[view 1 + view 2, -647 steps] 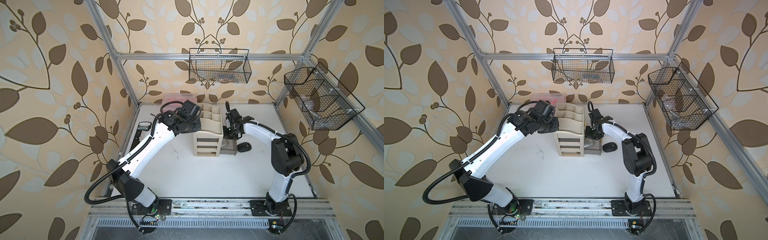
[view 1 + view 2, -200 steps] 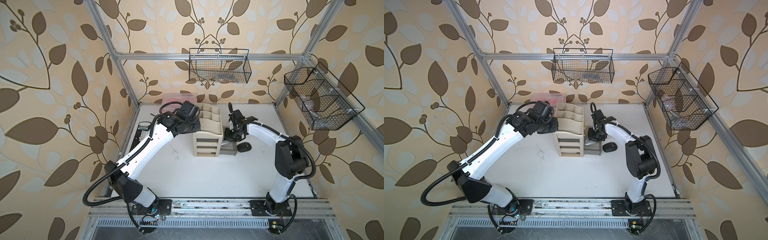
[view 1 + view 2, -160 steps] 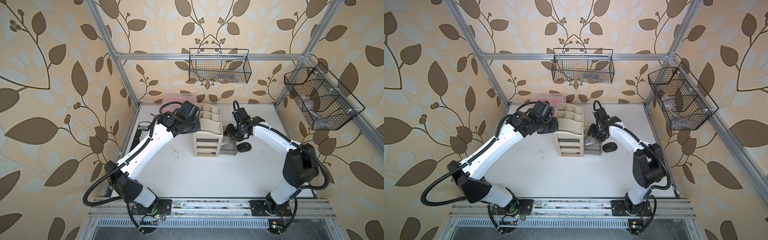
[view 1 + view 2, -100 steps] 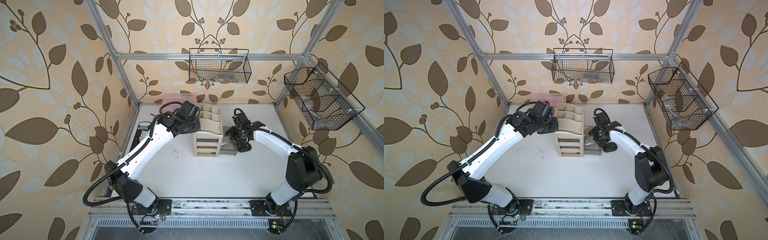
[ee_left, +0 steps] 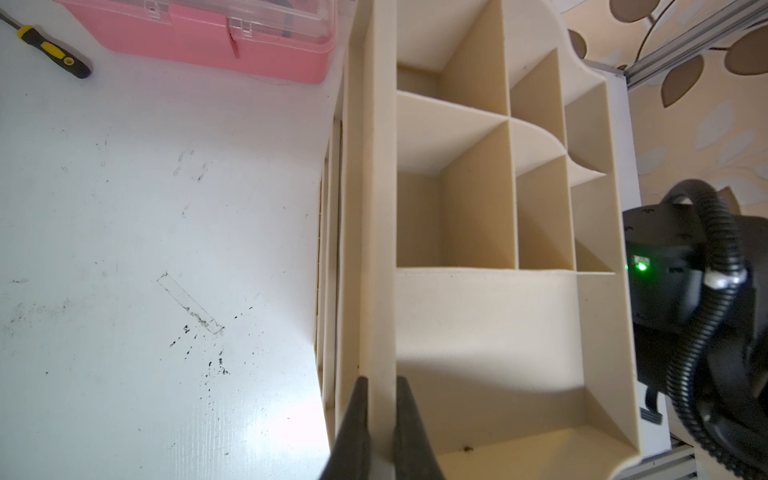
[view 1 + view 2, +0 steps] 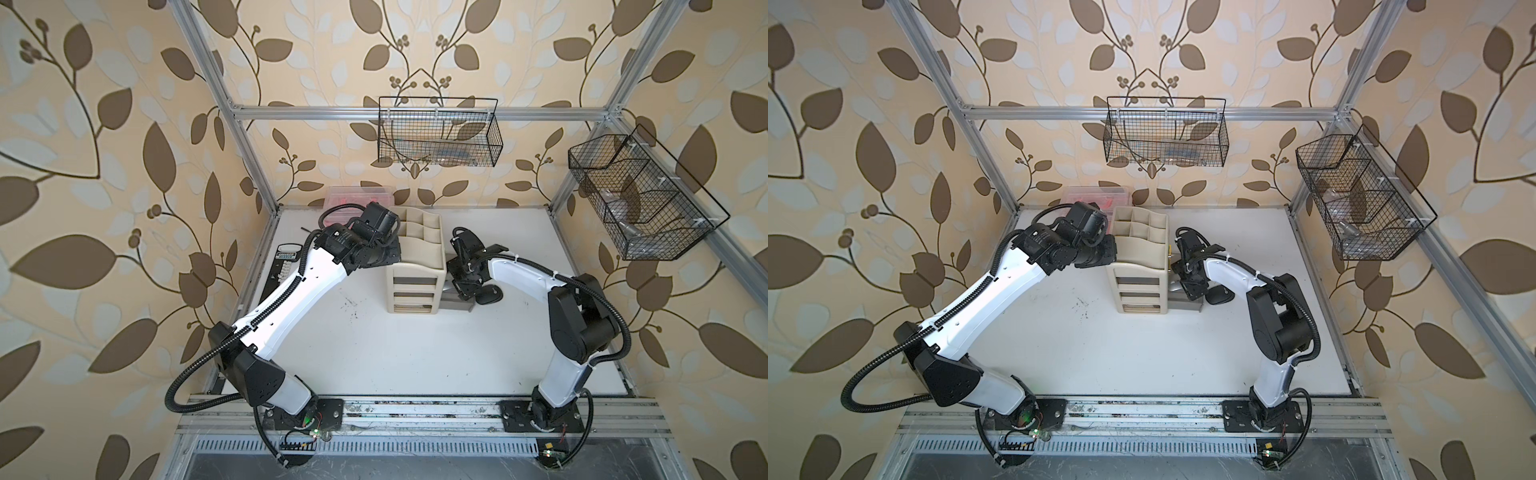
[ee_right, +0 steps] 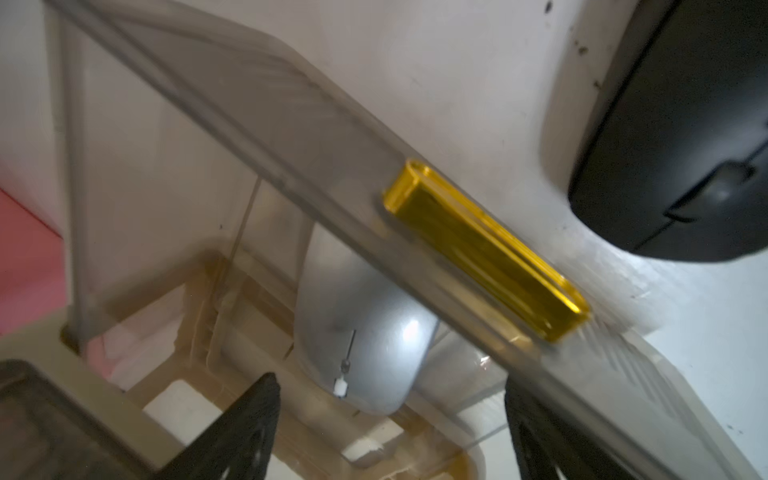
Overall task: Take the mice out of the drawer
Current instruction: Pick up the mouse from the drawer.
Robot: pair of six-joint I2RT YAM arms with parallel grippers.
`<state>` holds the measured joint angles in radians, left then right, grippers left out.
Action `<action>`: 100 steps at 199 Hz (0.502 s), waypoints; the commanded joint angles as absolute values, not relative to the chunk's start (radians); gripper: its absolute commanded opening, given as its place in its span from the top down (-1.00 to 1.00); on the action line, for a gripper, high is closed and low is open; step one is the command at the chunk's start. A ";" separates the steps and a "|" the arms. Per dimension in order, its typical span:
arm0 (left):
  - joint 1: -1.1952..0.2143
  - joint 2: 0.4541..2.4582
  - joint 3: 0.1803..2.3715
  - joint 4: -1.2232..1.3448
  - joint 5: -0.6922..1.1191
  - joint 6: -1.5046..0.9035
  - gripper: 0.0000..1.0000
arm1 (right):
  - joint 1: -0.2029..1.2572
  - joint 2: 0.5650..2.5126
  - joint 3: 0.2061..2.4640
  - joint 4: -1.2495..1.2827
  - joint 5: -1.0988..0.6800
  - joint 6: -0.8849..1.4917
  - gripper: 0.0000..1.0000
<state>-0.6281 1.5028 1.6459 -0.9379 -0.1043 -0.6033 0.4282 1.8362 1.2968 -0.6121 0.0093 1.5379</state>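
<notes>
right fingers [image 7: 249,424] reopened above silver mouse [image 7: 365,332]

Left tool [image 5: 380,384] pinched shut; right tool [image 7: 390,378] spread wide.

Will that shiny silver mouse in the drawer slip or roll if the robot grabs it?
Probably slippery: the silver mouse looks glossy and rounded. Rolling seems unlikely; it lies flat in the drawer. Its shell looks stiff.

The surface [image 6: 374,353] is seen from above in both top views. Organiser [image 5: 478,332] and drawer [image 7: 291,95] are shown close up in the wrist views.
</notes>
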 commanded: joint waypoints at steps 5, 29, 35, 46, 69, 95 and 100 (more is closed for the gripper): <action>-0.633 1.478 1.653 -0.888 -0.103 -0.606 1.00 | 0.426 1.907 1.350 -0.671 0.052 1.580 -0.79; -0.632 1.469 1.643 -0.891 -0.116 -0.601 1.00 | 0.423 1.949 1.369 -0.683 0.055 1.582 -0.83; -0.632 1.468 1.642 -0.891 -0.119 -0.600 1.00 | 0.421 1.960 1.377 -0.690 0.055 1.580 -0.82; -0.633 1.466 1.640 -0.888 -0.121 -0.600 1.00 | 0.420 1.979 1.394 -0.701 0.059 1.574 -0.83; -0.632 1.467 1.643 -0.890 -0.121 -0.595 1.00 | 0.425 2.011 1.434 -0.741 0.059 1.552 -0.80; -0.632 1.467 1.641 -0.888 -0.119 -0.592 1.00 | 0.423 2.032 1.455 -0.772 0.072 1.538 -0.70; -0.632 1.468 1.643 -0.887 -0.119 -0.592 1.00 | 0.422 2.038 1.457 -0.776 0.073 1.534 -0.68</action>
<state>-0.6285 1.5028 1.6455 -0.9375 -0.1085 -0.6056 0.4255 1.9877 1.4368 -0.6857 0.0296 1.5566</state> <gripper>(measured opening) 0.093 0.862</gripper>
